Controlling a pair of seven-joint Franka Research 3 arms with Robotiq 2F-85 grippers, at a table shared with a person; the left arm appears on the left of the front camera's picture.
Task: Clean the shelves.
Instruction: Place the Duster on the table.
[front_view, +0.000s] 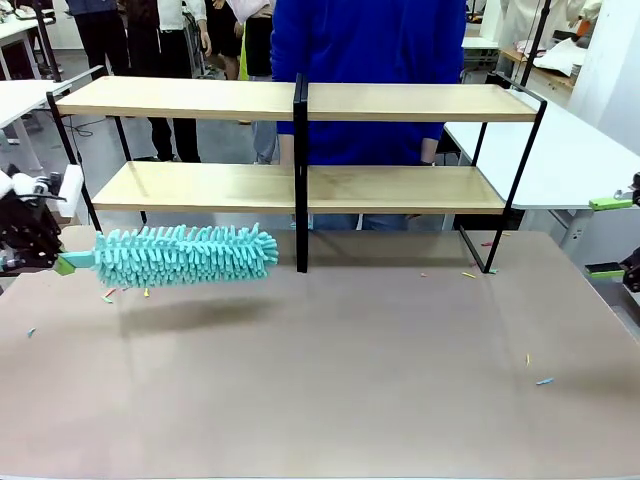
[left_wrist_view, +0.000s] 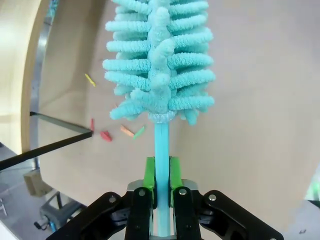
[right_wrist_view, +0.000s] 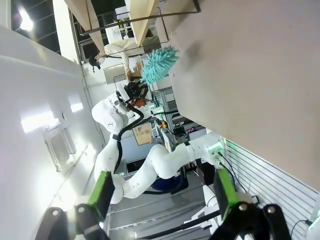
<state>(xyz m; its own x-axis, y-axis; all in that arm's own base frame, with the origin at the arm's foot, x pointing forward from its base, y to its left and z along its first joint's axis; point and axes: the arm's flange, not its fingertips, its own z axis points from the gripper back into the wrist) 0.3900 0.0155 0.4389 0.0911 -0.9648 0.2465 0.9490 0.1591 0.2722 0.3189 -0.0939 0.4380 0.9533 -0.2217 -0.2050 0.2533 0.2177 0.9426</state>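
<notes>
Left gripper (left_wrist_view: 161, 192) has its green pads (left_wrist_view: 149, 175) pressed against either side of a thin teal handle, so it grips the duster (front_view: 185, 254) by the stem. In the front view this gripper (front_view: 58, 262) sits at the robot's left table edge, with the fluffy teal duster head reaching out sideways from it toward the table's middle, hanging above the beige tabletop (front_view: 330, 370) and casting a shadow on it. Beyond the duster head and higher than the gripper stand the shelves (front_view: 300, 140): two light wooden boards in a black frame, the central upright just past the duster's tip. A person in a blue top (front_view: 368, 70) stands behind the shelves. Small coloured scraps (left_wrist_view: 120, 132) lie on the table below the duster head, near the shelf frame's foot.

Right gripper (right_wrist_view: 162, 192) hangs off the table's right side, its two green-padded fingers standing wide apart with nothing between them.
</notes>
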